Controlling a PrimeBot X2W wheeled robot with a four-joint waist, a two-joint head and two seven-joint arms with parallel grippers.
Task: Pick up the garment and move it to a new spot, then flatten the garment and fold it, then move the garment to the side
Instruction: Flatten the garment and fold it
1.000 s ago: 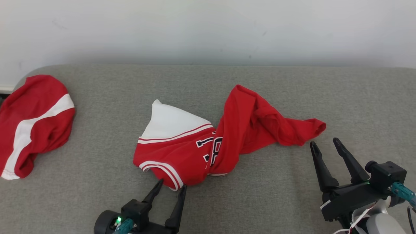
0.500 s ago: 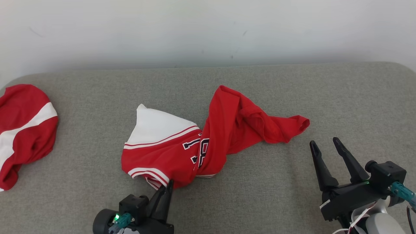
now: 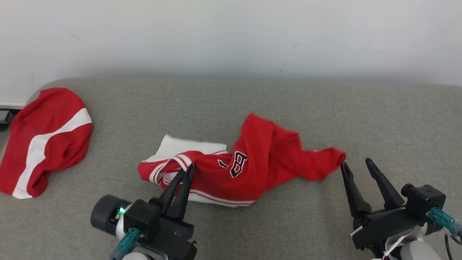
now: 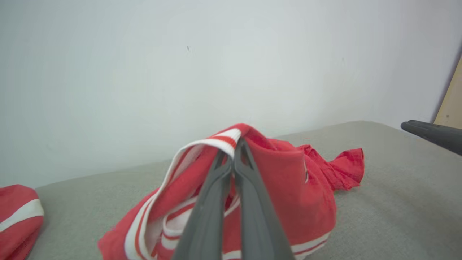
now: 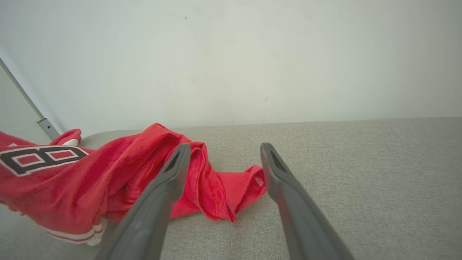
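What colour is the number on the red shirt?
The number is almost black with a white outline; right wrist view shows it best.

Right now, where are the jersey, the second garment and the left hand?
jersey [image 3: 267, 157], head view, red middle part.
second garment [image 3: 54, 131], head view, white stripe.
left hand [image 3: 187, 168], head view, between its fingertips.

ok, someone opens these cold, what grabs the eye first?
The crumpled red jersey in the middle of the grey padded surface, with the left gripper shut on its striped edge and holding that edge up. The right gripper hangs open beside the jersey's right end. A second red-and-white garment lies at the far left.
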